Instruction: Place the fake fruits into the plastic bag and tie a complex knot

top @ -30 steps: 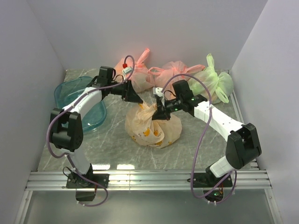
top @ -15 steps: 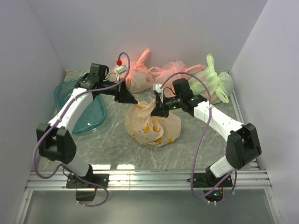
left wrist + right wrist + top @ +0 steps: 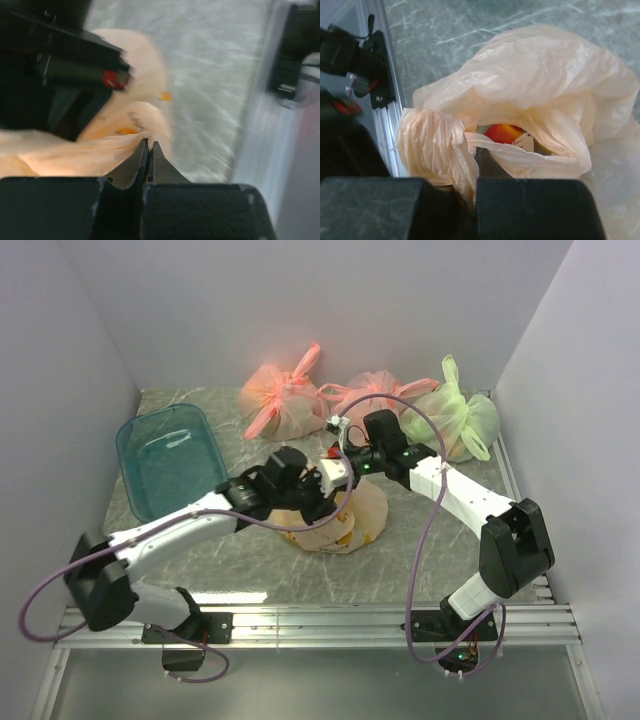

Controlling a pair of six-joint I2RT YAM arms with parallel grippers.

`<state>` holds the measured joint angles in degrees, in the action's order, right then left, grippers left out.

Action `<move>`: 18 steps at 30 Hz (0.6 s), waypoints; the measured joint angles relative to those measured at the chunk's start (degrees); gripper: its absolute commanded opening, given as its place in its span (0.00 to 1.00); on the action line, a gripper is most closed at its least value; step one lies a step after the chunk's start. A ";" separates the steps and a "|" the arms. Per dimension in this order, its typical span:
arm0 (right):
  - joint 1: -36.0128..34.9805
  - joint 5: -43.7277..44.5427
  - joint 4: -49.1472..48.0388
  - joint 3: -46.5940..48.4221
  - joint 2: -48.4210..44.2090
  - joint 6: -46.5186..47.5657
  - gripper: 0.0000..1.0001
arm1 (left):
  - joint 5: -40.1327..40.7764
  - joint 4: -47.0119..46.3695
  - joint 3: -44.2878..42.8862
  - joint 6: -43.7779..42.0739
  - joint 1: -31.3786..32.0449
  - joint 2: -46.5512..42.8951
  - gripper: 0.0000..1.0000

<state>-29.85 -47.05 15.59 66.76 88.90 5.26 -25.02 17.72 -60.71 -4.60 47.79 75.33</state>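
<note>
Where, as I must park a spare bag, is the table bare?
Bare: front right, between the banana-print bag and the front rail; also in front of the teal tray. Crowded: centre, where left gripper and right gripper pinch that bag, and the back row of pink bags and green bag.

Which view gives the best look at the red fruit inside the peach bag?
Right wrist: the red fruit shows through a gap in the folds of the peach bag. Top external shows only the bag's outside, no fruit. Left wrist is blurred and shows just bag film.
</note>
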 measured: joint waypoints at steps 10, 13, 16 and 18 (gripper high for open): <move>1.99 9.75 -3.13 -6.03 -1.44 -16.52 0.00 | 21.90 -11.02 1.20 8.13 1.75 13.60 0.00; 2.75 8.94 -6.99 -11.47 -5.16 -24.90 0.00 | 20.70 -14.38 4.81 12.50 -2.36 12.09 0.00; 2.60 7.67 -13.22 -15.26 -6.93 -34.21 0.00 | 16.96 -17.57 6.67 16.44 -6.34 10.40 0.00; 2.45 6.91 -17.77 -16.52 -7.13 -40.96 0.00 | 14.86 -19.21 7.72 18.34 -7.32 9.57 0.00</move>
<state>-27.40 -40.14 -2.17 50.24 81.78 -35.70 -10.15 -1.50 -52.99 13.74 40.47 84.90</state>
